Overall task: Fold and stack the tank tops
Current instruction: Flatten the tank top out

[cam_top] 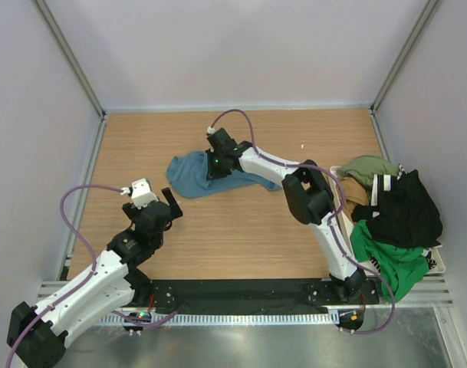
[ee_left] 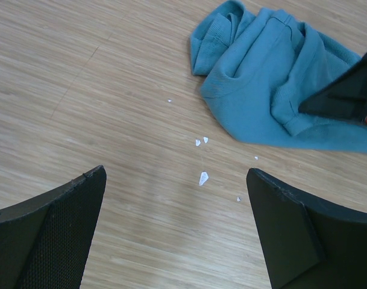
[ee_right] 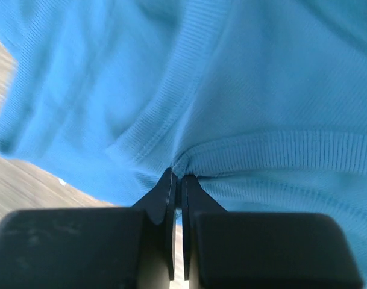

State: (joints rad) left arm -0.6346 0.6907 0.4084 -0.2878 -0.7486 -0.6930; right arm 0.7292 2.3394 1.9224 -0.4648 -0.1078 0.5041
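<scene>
Partly out of sight
The teal tank top [ee_right: 261,90] overruns the right wrist view, blurred at left; the tan tank top [cam_top: 356,196] mostly buried under the black tank top [cam_top: 406,211]; white specks [ee_left: 203,178] too small to identify.

Light wood-grain tabletop [cam_top: 241,238] w/ plain pale grey walls [cam_top: 241,46] on 3 sides, alu posts [cam_top: 68,54] up the back corners. Black strip [cam_top: 233,295] + slotted metal rail [cam_top: 241,316] along the near edge. Few tiny white flecks [ee_left: 203,178] on the wood. Lighting's soft & even.
</scene>
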